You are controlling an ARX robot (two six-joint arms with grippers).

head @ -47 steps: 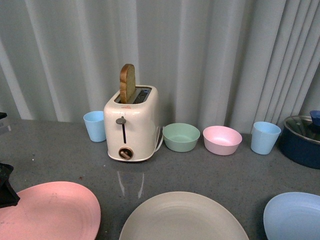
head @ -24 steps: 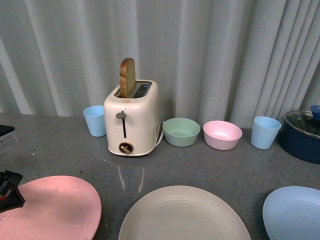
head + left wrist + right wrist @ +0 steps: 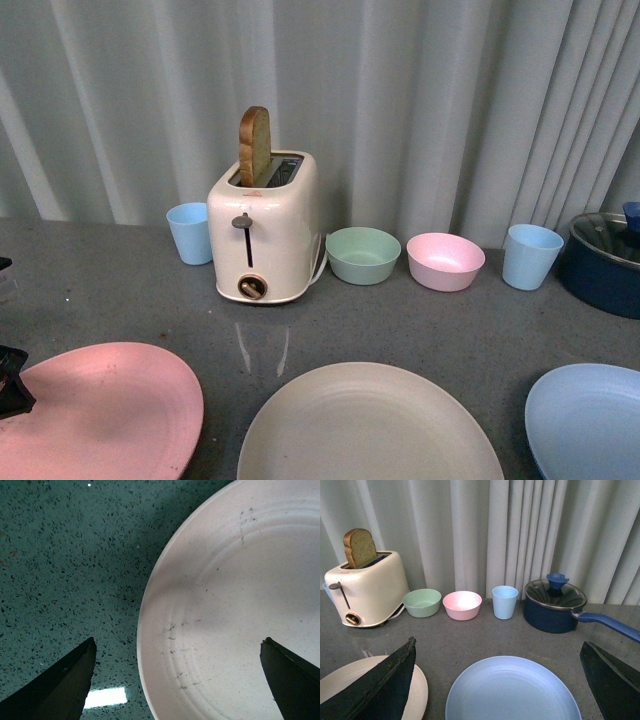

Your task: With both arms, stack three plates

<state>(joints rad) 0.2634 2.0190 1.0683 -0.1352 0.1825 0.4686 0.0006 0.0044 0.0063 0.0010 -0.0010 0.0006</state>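
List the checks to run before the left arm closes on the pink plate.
1. Left fingers open: ok, spread wide.
2. Pink plate rim between the left fingers: ok, one finger is over the table, the other over the plate.
3. Finger height against the rim: cannot tell.
4. Cream plate bare, nothing on it: ok.
5. Right fingers open, light blue plate in front of them: ok.
6. Toaster well back from the plates: ok.
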